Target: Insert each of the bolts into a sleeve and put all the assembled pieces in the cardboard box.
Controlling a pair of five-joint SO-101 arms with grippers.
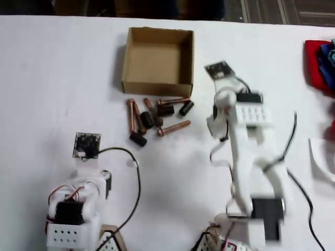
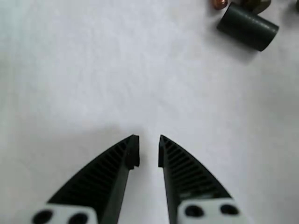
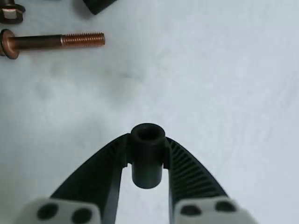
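Observation:
The open cardboard box (image 1: 159,60) stands at the back middle of the table. In front of it lie several copper bolts (image 1: 174,127) and black sleeves (image 1: 137,139) in a loose cluster. My right gripper (image 3: 147,156) is shut on a black sleeve (image 3: 147,154), held upright with its bore facing the camera, to the right of the cluster. One bolt (image 3: 51,41) lies just beyond it. My left gripper (image 2: 148,151) hovers over bare table, its fingers a narrow gap apart and holding nothing. A loose sleeve (image 2: 247,27) lies ahead of it. The left arm (image 1: 78,209) is at the near left.
The right arm (image 1: 246,157) stretches from the near edge toward the box's right side. A red and blue cloth (image 1: 319,63) and a white object (image 1: 320,159) sit at the right edge. Black cables (image 1: 137,178) loop beside both arms.

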